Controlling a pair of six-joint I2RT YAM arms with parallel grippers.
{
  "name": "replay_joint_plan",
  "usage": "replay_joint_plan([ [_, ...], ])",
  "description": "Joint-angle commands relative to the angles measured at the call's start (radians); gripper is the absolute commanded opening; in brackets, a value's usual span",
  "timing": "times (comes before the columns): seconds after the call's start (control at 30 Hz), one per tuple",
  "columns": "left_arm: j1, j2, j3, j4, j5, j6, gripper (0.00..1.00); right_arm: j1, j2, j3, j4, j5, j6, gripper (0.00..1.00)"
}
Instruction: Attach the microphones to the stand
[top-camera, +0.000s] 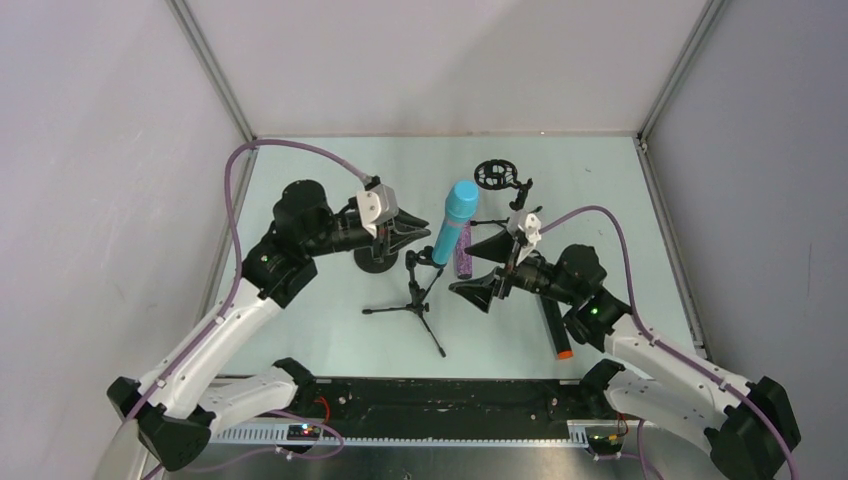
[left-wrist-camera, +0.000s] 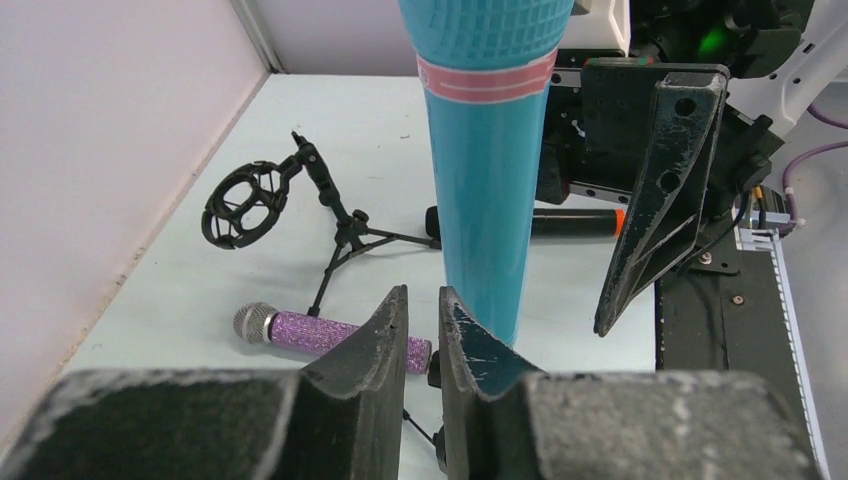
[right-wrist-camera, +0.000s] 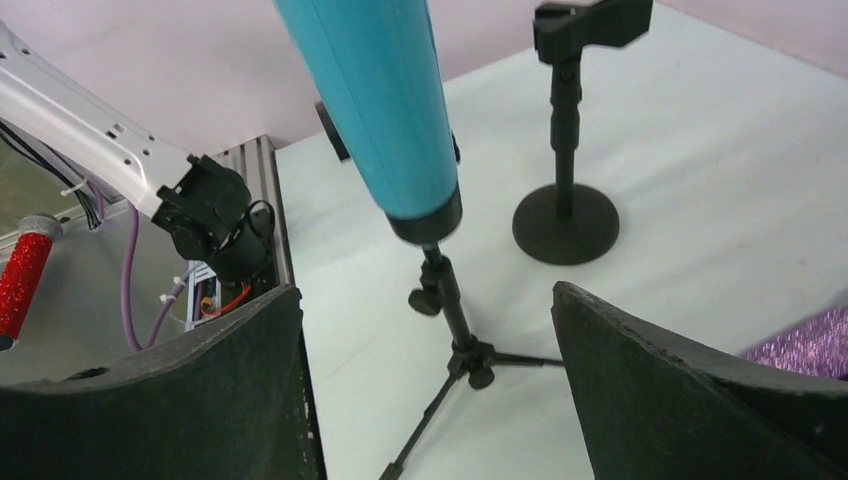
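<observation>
The left arm reached in from the left, its gripper (left-wrist-camera: 422, 300) nearly pressed together, a thin slit left and nothing seen in it, just beside the light blue microphone (top-camera: 455, 220). That microphone, blue all over with a ribbed head and a pink band, sat by its black lower end in the tripod stand (top-camera: 417, 295) mid-table (top-camera: 320, 340), steeply tilted, head up and toward the far side. The purple glitter microphone (top-camera: 464, 255) lay flat just right. The right gripper (top-camera: 487, 268), spread wide, faced the stand, holding nothing. Farther right lay the black microphone (top-camera: 553, 325), orange end nearest.
</observation>
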Motion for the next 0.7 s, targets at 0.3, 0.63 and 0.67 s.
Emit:
replay_joint_plan([
  [0.3,0.004,0.001,-0.096,-0.027,-0.053,0.003,0.16,0.000,-0.135,-0.132,-0.024,0.095,0.040,0.99],
  [0.63,-0.002,0.023,-0.109,-0.027,-0.073,-0.003,0.10,-0.001,-0.155,-0.138,-0.026,0.102,0.043,0.99],
  [0.67,-0.002,0.021,-0.109,-0.027,-0.076,-0.020,0.10,-0.001,-0.159,-0.138,-0.030,0.104,0.043,0.99],
])
